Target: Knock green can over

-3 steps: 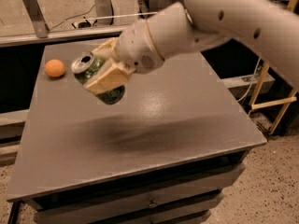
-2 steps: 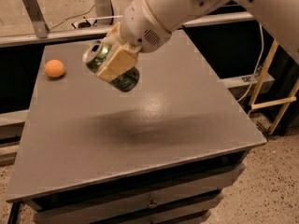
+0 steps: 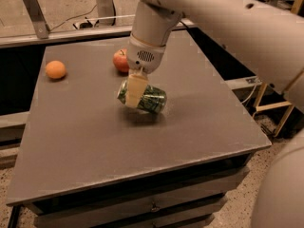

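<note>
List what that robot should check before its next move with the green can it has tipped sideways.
1. Grasp: the gripper, low over the table's middle, is shut on the green can: ok.
2. Can lying sideways, not upright: ok.
3. Can's weight resting on the table: cannot tell; its shadow sits close beneath.
4. The apple is behind the can and apart from it: ok.
5. The orange is far off to the side: ok.
6. Can well away from the table edges: ok.
</note>
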`<state>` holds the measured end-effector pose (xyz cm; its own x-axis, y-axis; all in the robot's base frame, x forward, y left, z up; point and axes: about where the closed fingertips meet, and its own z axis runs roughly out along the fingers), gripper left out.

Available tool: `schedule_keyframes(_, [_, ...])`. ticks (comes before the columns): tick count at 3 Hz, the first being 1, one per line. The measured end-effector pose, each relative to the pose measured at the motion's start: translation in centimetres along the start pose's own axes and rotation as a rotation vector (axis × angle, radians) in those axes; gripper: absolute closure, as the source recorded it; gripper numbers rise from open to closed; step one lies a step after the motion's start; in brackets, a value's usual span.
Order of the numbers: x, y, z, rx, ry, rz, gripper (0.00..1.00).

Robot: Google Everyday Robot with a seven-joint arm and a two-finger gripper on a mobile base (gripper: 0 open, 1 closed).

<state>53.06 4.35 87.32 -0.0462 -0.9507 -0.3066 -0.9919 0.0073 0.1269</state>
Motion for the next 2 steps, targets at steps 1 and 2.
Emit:
schedule_keyframes(1, [0.8,0.66,3.5,0.0,0.204,0.007,0.84])
schedule_keyframes(2, [1.11,0.13,4.3,0.037,0.263,0.003,0.53])
